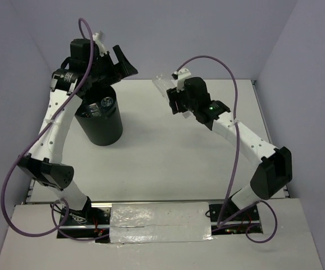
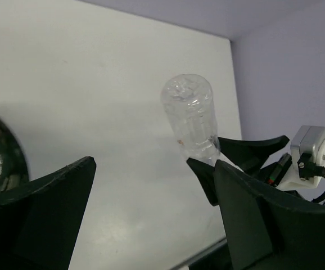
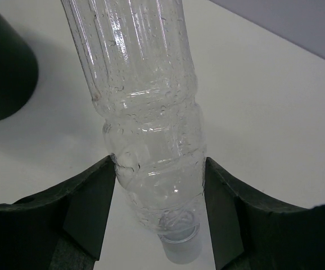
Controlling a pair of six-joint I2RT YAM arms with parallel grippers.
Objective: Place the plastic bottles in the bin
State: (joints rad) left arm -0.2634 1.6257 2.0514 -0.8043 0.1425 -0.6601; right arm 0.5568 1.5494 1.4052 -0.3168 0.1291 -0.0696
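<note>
sup: what is in the right end effector (image 3: 158,169)?

op: i see it clenched on a clear bottle (image 3: 143,107). the pads (image 3: 90,196) press either side of the shoulder, just above the pale cap (image 3: 179,250). the base end points back toward my wrist camera and the cap points away from it.

sup: where is that on the surface (image 1: 168,169)?

op: in my top view it is at about 12 o'clock from the middle of the surface, near the far edge. the bottle sticks out of the fingers toward 11 o'clock. from the left wrist camera it stands tilted, base uppermost, and it looks lifted rather than resting.

sup: and the bin (image 1: 103,132)?

op: it is upright at roughly 9 to 10 o'clock, well apart from the held bottle, which sits off its 2 o'clock side. i can make out bottles (image 1: 99,107) inside it, clear plastic with a blue-green patch. i cannot count them.

sup: left side?

op: the left end effector (image 1: 124,63) hangs released, jaws spread wide with nothing between them. it is just past the bin's rim, at the bin's 12 to 1 o'clock.
</note>
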